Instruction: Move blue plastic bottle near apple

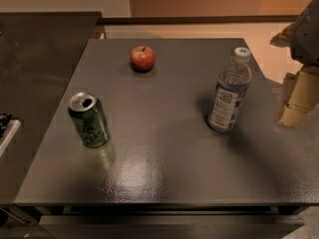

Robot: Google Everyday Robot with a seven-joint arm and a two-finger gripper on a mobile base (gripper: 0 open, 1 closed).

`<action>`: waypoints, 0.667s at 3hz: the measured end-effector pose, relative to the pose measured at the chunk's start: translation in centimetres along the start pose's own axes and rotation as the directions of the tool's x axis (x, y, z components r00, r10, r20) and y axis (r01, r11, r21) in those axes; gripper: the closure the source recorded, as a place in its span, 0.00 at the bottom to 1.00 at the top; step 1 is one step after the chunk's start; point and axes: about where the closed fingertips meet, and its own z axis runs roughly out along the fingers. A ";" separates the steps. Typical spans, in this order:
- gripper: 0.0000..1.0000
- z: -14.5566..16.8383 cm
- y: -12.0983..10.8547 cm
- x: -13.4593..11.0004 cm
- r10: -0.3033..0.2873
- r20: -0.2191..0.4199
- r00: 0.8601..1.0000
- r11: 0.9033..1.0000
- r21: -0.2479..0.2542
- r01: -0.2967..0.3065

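The blue plastic bottle (229, 91) stands upright on the right side of the dark table (164, 168); it has a white cap and a pale blue-and-white label. The red apple (143, 58) sits at the far middle of the table, well to the left of the bottle and further back. My gripper (283, 77) hangs at the right edge of the view, just past the table's right side, to the right of the bottle and apart from it. Its two tan fingers (299, 96) are spread apart with nothing between them.
A green soda can (89, 119) stands upright, opened, at the table's left side. A dark counter (35, 68) adjoins the table on the left, with a white-edged object (6, 128) on it. A low rail (199, 20) runs behind the table.
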 end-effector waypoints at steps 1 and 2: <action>0.00 0.0 0.0 0.0 0.000 0.000 1.000 1.000 0.000 0.000; 0.00 0.3 -0.3 0.0 0.011 0.013 1.000 1.000 -0.003 -0.011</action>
